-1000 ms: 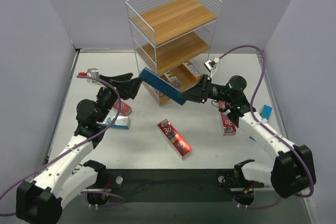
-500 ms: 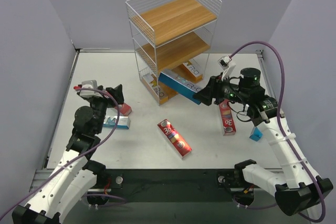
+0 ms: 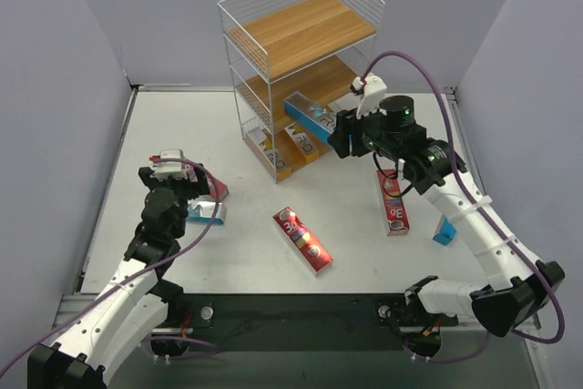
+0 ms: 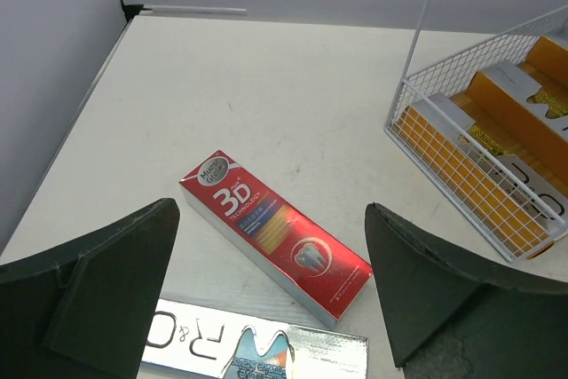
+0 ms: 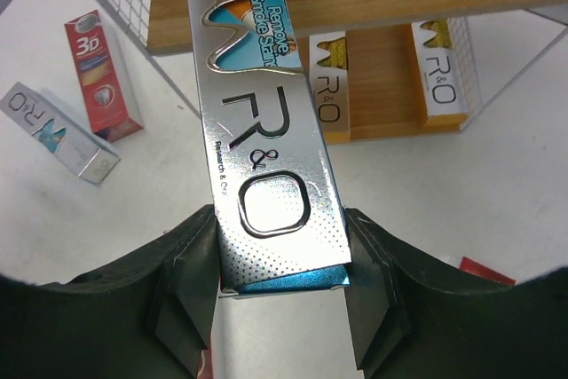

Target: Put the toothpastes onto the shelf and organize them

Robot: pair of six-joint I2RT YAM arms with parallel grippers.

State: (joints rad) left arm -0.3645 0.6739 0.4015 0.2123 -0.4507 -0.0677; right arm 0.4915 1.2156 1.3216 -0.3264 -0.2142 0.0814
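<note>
Crowding btm tier of shelf [image 3: 301, 34]: orange cartons [image 3: 301, 148]; red carton [image 3: 303, 240] nearby.

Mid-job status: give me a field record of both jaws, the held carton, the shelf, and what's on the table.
left jaws: open, empty, over red carton
right jaws: shut on silver carton
silver carton: far end at shelf, tier unclear
shelf bottom tier: orange cartons
table: five loose cartons, two left, one centre, two right
</note>
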